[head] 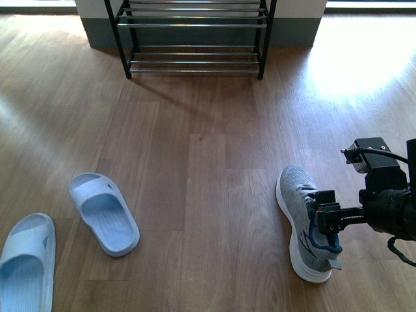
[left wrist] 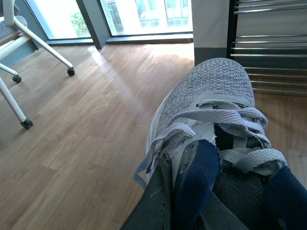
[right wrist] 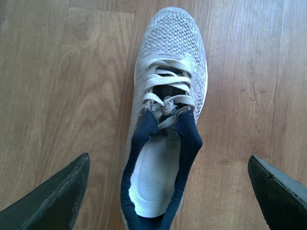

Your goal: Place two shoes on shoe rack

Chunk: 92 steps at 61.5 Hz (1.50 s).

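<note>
- The right gripper (right wrist: pixel 168 158) is spread wide over the grey sneaker (right wrist: pixel 170 57), which lies on the floor directly beneath it, its collar between the fingers.
- To grip well, descend straight with one finger inside the navy collar and one outside its wall, then close. Spanning the whole shoe would likely slip.
- The left gripper (left wrist: pixel 187 211) appears pinched on a second grey sneaker (left wrist: pixel 211 86), with the shoe rack (head: pixel 195 25) well ahead.

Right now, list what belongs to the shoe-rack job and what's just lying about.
Job: grey knit sneaker under the right gripper; second grey sneaker in the left gripper; two pale blue slide sandals; shoe rack.
Lying about: wheeled chair.
</note>
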Available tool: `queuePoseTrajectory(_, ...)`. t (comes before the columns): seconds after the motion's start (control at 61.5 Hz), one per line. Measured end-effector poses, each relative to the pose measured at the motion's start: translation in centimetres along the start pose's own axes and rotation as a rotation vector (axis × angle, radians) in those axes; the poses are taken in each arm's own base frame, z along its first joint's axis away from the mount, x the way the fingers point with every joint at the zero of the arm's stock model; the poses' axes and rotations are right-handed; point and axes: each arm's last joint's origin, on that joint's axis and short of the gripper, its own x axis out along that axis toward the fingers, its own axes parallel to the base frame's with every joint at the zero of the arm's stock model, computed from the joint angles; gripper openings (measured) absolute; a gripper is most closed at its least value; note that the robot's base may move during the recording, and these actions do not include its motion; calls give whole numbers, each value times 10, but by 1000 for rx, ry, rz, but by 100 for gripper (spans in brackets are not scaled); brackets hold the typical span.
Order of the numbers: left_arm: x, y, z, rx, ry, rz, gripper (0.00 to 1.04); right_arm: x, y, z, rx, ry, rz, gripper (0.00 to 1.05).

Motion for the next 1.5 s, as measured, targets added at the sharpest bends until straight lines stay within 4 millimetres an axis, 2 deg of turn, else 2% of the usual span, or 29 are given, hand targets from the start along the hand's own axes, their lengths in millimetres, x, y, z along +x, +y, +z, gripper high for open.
queuePoseTrajectory(0.276, 0, 0, 0, 0, 0, 0, 2, 34, -18, -8, 37, 30, -41, 96)
queuePoseTrajectory(0.455, 0, 0, 0, 0, 0, 0, 2, 47, -28, -14, 61, 50, -68, 96)
queuePoseTrajectory(0.764, 0, 0, 0, 0, 0, 0, 2, 68, -30, -25, 143, 68, -74, 95)
queuePoseTrajectory(0.845, 0, 0, 0, 0, 0, 0, 2, 74, -32, -25, 155, 47, -93, 80)
queuePoseTrajectory(0.991, 0, 0, 0, 0, 0, 0, 2, 79, -35, -26, 191, 46, -109, 45)
queuePoseTrajectory(1.268, 0, 0, 0, 0, 0, 0, 2, 79, -33, -27, 241, 57, -70, 3)
queuePoseTrajectory(1.398, 0, 0, 0, 0, 0, 0, 2, 72, -30, -27, 263, 54, -64, 1)
queuePoseTrajectory(1.495, 0, 0, 0, 0, 0, 0, 2, 57, -26, -23, 266, 44, -47, 1)
